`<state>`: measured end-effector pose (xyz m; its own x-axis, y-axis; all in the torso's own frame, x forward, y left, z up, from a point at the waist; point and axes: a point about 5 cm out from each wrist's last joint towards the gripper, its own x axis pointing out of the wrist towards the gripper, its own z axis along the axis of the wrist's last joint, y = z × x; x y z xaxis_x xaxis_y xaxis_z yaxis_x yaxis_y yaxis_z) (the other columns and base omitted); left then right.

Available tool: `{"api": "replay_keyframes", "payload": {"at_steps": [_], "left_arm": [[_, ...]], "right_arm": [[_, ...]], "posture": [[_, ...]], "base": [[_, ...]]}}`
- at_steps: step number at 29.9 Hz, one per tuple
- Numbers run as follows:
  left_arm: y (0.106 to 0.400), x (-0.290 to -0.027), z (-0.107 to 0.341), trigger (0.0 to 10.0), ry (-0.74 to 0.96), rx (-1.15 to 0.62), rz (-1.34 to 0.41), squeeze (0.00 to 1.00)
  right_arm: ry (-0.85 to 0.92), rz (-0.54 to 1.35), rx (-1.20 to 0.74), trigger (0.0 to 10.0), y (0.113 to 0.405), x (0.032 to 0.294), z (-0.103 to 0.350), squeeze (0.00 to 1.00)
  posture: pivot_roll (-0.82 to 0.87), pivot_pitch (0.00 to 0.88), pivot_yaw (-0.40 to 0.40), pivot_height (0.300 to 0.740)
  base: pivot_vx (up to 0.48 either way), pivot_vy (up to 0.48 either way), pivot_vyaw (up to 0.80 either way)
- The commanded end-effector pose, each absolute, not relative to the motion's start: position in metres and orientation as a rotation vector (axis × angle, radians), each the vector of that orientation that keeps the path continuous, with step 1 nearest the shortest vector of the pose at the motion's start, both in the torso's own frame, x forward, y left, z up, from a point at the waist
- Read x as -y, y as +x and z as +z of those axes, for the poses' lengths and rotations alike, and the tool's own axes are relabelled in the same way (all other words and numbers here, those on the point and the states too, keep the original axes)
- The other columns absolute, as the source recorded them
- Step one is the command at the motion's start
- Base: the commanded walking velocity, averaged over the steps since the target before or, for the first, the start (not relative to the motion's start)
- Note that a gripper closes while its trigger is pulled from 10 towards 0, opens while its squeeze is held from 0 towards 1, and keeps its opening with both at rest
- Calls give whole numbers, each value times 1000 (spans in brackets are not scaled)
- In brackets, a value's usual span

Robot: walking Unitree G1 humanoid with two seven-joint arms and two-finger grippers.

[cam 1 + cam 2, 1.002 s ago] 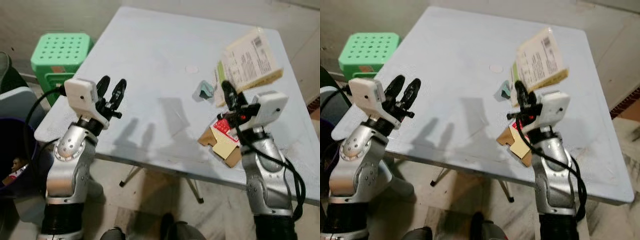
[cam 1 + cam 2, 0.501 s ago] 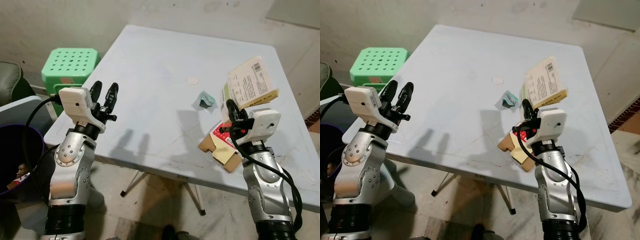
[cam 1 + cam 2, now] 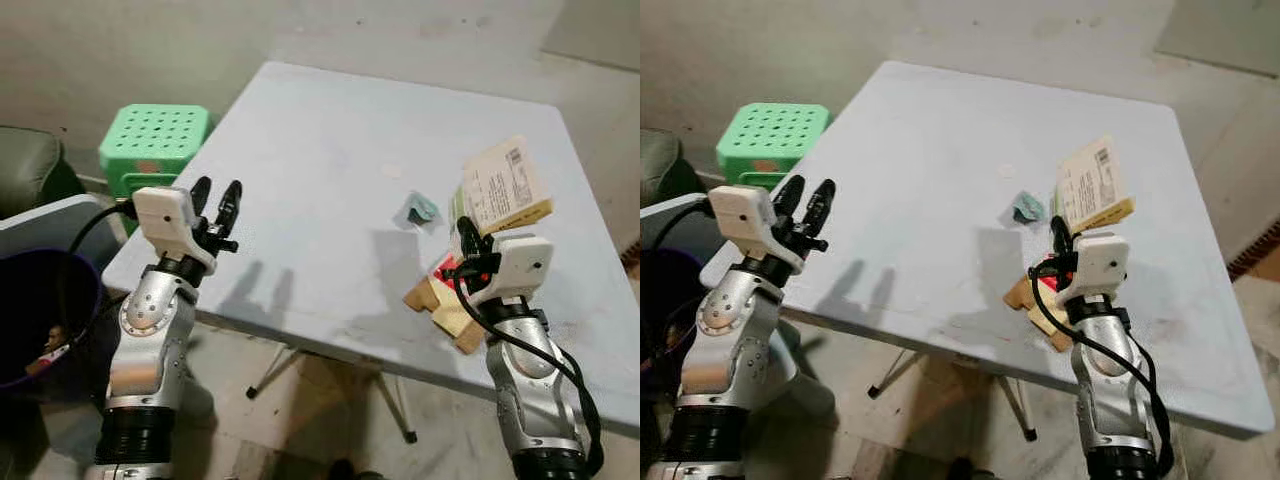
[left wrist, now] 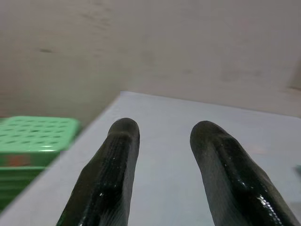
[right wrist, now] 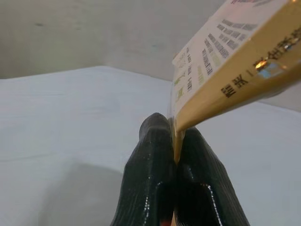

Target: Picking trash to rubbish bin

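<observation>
1. Right gripper (image 3: 464,238): fingers pinched together on the lower edge of a flat printed carton (image 3: 505,187), which it holds raised above the right side of the pale blue table (image 3: 320,170).
2. Left gripper (image 3: 217,201): fingers parted and holding nothing, raised over the table's left edge.
3. On the table below the right gripper: a flattened brown cardboard piece (image 3: 447,306); a small teal wrapper (image 3: 420,208) lies just beyond.
4. Dark rubbish bin (image 3: 40,320): on a pale plastic chair at far left, near a green stool (image 3: 155,143).
</observation>
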<state>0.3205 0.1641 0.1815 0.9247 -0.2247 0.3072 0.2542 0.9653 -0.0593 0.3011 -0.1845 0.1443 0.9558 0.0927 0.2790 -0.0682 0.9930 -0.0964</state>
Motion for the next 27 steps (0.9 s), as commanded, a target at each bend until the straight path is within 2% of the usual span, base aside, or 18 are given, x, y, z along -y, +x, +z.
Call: {"api": "replay_keyframes", "payload": {"at_steps": [1,7,27], "left_arm": [[321,-163,182,10000,-100,307,-250,0],[330,-165,188,10000,-90,320,-240,0],[330,-173,181,10000,-87,318,-186,0]], "right_arm": [[-103,66,291,10000,301,187,145,0],[-111,69,289,10000,304,184,144,0],[-139,129,283,10000,309,183,144,0]], "posture": [[26,85,-40,740],[19,55,-43,740],[36,20,-90,740]], "base": [[0,0,800],[0,0,800],[0,0,800]]}}
